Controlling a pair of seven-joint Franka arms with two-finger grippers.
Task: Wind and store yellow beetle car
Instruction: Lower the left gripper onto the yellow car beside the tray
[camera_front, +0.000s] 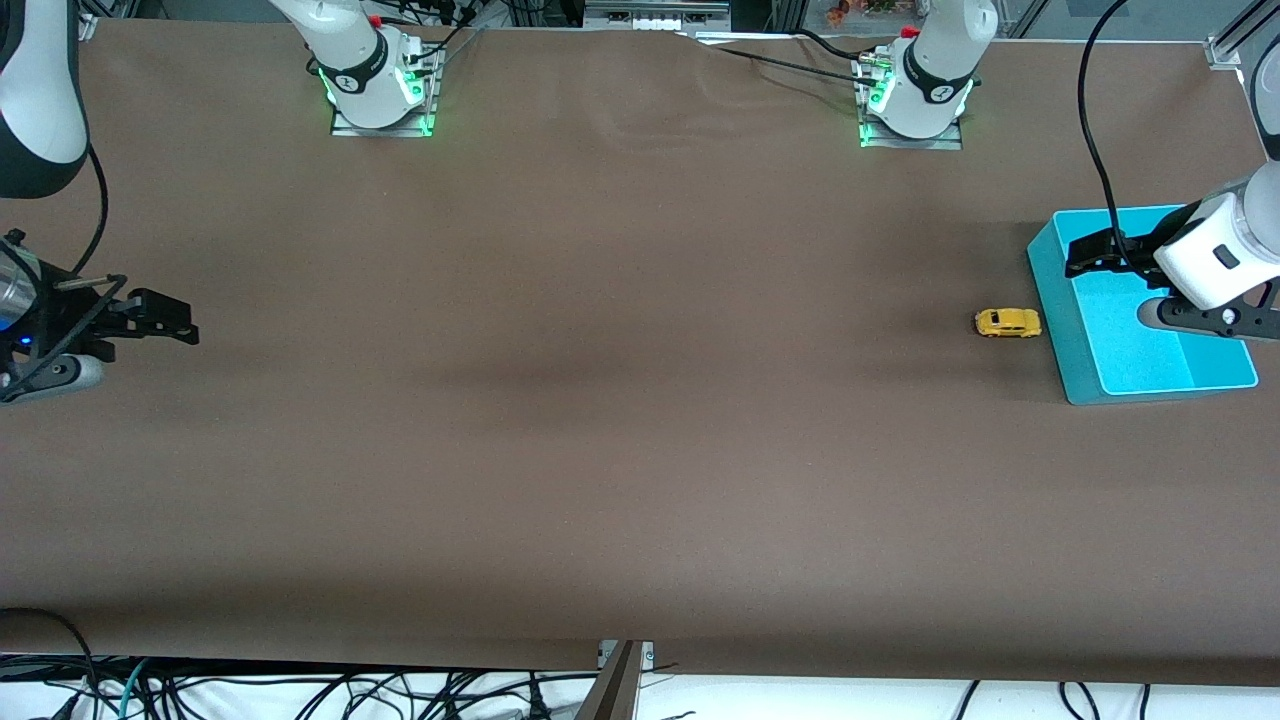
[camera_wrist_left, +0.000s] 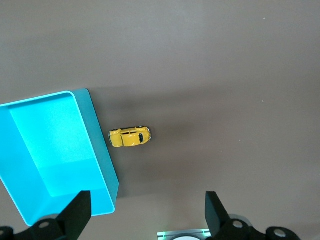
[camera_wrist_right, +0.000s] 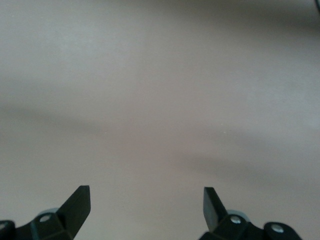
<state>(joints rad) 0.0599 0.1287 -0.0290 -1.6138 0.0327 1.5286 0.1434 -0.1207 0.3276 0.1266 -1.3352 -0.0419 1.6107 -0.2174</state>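
Meanwhile, at the right arm's end of the brown table (camera_front: 600, 420), my right gripper (camera_front: 185, 322) hung over bare tabletop, its two dark fingers (camera_wrist_right: 75, 205) spread wide apart with nothing between them; that arm was moving, well apart from everything else. Toward the left arm's end of the table, the yellow beetle car (camera_front: 1008, 322) sat on its wheels on the tabletop, just beside the outer wall of the cyan bin (camera_front: 1055, 320) but not touching it, a thin strip of table showing between them. In the left wrist view the car (camera_wrist_left: 130, 136) lay with its length pointing at the bin's wall (camera_wrist_left: 102, 155). The bin had nothing in it, and its floor showed plain cyan. My left gripper (camera_front: 1080, 255) was over the bin, above the part of it farther from the front camera, and its fingers (camera_wrist_left: 75, 212) stood wide open and held nothing. The car was on the table, outside the bin, and neither of my grippers touched it.
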